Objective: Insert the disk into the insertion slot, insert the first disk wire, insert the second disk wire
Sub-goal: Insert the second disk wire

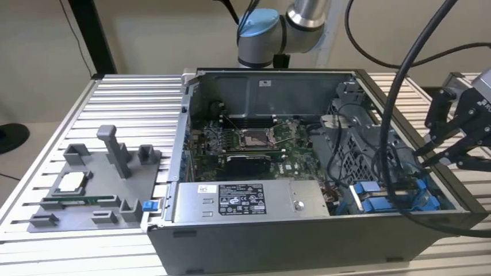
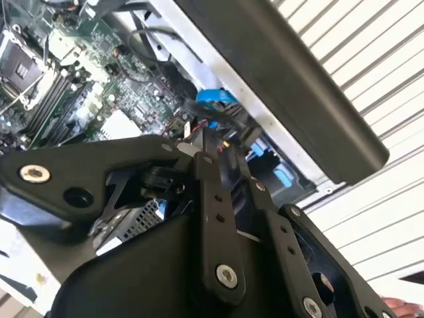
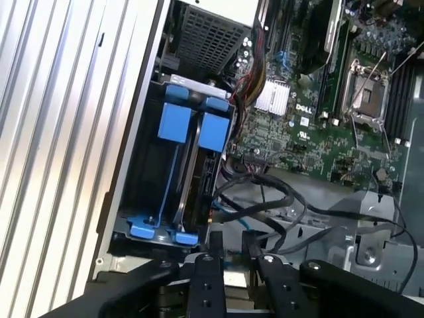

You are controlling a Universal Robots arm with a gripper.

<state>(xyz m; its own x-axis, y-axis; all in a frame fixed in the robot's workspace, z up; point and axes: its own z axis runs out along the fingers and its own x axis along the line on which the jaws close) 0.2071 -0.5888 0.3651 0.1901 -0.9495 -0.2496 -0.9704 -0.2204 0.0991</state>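
The tool [image 1: 422,158] hangs tilted above the insertion slot [image 1: 380,198]; it grips nothing.

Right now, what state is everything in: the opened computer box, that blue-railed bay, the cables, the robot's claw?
Dark metal computer case: on its side, panel off, open.
Grey metal insertion slot with blue plastic rails: blue frames seated in it; what they hold, cannot tell.
Loose black cables: draped beside the slot.
Black gripper: hanging above the case's edge near the slot.
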